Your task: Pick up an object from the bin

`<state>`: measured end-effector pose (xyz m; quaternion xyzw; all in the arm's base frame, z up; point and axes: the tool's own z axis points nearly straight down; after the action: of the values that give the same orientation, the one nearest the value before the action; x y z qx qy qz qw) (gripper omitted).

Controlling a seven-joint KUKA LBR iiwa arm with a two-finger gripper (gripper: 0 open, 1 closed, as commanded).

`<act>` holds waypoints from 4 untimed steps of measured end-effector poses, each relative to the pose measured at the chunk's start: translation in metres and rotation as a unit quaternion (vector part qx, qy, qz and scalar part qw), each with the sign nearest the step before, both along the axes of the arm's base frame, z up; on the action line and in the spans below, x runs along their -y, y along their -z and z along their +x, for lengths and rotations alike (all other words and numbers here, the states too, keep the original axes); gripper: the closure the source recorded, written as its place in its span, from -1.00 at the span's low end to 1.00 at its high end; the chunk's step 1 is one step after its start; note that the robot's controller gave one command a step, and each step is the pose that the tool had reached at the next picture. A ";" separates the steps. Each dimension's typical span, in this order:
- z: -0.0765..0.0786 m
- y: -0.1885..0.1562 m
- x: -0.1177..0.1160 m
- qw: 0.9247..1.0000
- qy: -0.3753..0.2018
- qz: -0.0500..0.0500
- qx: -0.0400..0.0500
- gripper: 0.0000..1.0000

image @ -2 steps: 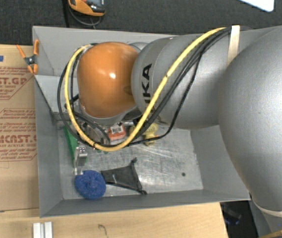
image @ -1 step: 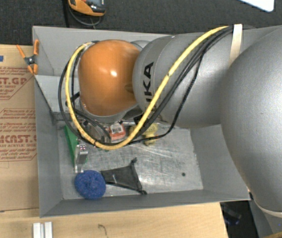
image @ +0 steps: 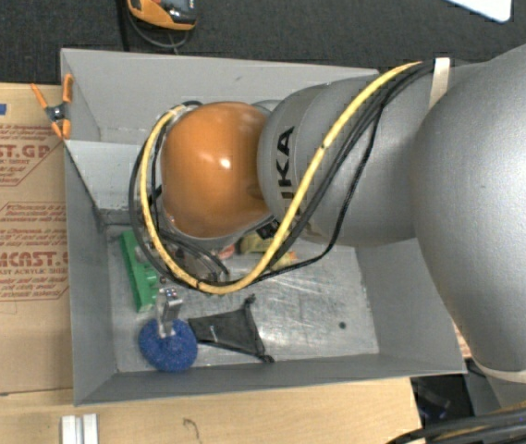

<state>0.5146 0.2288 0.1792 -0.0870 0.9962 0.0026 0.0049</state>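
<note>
The fingers hung right at the top of a fuzzy blue ball in the bin's lower left corner, probably lined up to grab it. I could not tell if they were apart or together. A green block lay near.

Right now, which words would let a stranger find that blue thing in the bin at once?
Find the grey metal bin and look to its lower-left corner, below the arm's orange cover. Right under the claw lies a blue ball. It alone is round and fuzzy; the green piece above it is a long strip, the black piece to its right wedge-shaped.
</note>
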 end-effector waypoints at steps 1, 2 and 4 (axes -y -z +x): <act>-0.003 0.036 0.029 0.984 -0.176 -0.003 -0.004 -1.00; 0.000 0.049 0.048 0.978 -0.210 -0.003 -0.003 -1.00; -0.019 0.101 0.011 0.951 -0.308 0.000 0.019 -1.00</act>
<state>0.4954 0.2177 0.0783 -0.3896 0.9207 0.0021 0.0230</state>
